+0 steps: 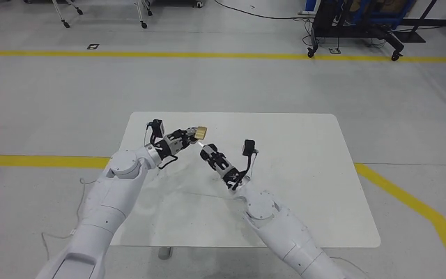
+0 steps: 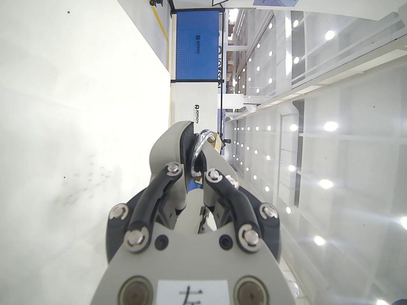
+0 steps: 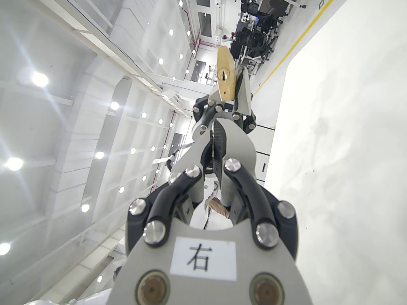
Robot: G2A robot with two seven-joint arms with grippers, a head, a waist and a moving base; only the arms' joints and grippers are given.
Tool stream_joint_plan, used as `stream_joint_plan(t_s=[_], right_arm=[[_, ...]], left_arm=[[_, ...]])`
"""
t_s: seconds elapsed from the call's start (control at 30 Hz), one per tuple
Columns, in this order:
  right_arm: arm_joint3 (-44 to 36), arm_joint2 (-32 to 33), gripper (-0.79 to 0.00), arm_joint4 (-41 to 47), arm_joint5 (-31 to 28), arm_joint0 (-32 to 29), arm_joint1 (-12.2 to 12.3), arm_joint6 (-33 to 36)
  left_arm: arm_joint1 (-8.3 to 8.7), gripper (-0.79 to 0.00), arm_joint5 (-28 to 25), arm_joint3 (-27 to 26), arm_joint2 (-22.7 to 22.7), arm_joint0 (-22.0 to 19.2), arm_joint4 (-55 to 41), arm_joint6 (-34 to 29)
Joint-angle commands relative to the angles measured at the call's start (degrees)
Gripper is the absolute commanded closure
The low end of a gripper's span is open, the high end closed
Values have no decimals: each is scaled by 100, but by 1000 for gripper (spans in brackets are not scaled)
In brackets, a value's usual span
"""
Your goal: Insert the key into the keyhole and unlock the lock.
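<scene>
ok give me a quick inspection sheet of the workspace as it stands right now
surface: white table, a few small dark specks on it
job's things: brass lock held above the table, its keyhole facing the right gripper; a thin metal piece, likely the key, sits between that gripper's pads and is not yet in the keyhole
clutter: nothing seen
grippers: left gripper shut on the lock, at its shackle; right gripper shut on the key, just short of the lock
cables: black cable looping at the left wrist, another at the right; floor cables beyond the table
surroundings: yellow floor lines, black wheeled rack
</scene>
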Motion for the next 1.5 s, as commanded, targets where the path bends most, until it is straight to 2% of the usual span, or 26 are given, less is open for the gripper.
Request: stream_joint_plan(t_s=[0.0,0.23,0.63,1.47], right_arm=[[-109,147,0,-85,-16,-95,39,20],[-302,373,0,-396,105,-169,105,205],[-558,509,0,-695,405,-283,139,357],[-555,558,0,-834,803,-236,96,387]], left_arm=[[8,0,-3,5,-54,8,-103,-157],[19,0,-111,18,-83,-2,-93,-505],[22,0,-490,-45,-24,5,295,-566],[11,0,-605,-133,45,44,661,-515]])
